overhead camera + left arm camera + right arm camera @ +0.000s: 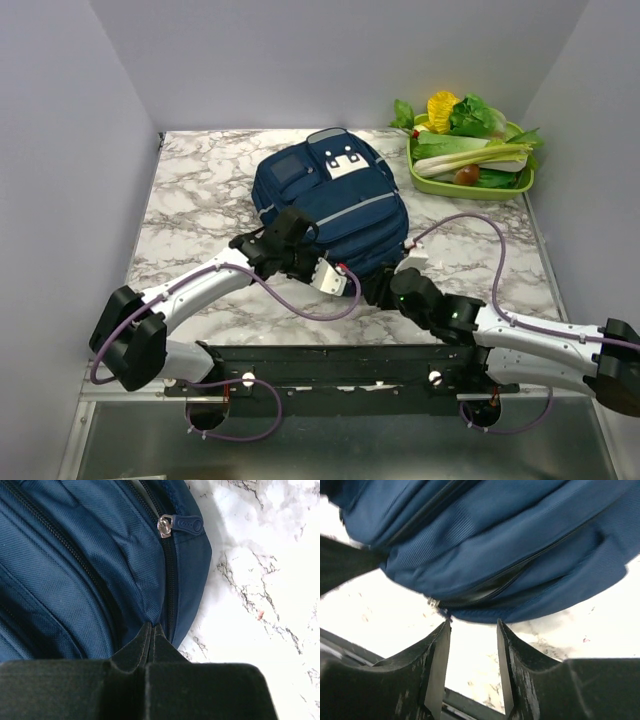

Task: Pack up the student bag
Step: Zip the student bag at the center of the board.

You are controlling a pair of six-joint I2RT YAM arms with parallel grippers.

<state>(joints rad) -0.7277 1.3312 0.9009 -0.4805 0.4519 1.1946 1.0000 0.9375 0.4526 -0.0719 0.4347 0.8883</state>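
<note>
The left gripper (151, 629) is holding its two black fingers pressed flat together. Their tips are resting against the cloth of the large navy blue fabric student bag (90, 570), right beside a closed zip line; whether any cloth is caught between them cannot be told. This wrist view is showing a blue rubber zip pull (181, 525) with a silver slider, further up that line.

The right gripper (472, 626) is standing with its fingers spread and nothing between them, tips just under the bag's bulging edge. Its own view alone is showing a slightly gaping zip (495, 587).

Only the overhead view is showing the arms. Both are reaching forward low over the white-and-grey marbled table (200, 190), the left to the bag's near left corner, the right to its near right side. The bag is lying mid-table, front pockets up. A green tray (425, 188) of vegetables is sitting at the far right, apart from it.
</note>
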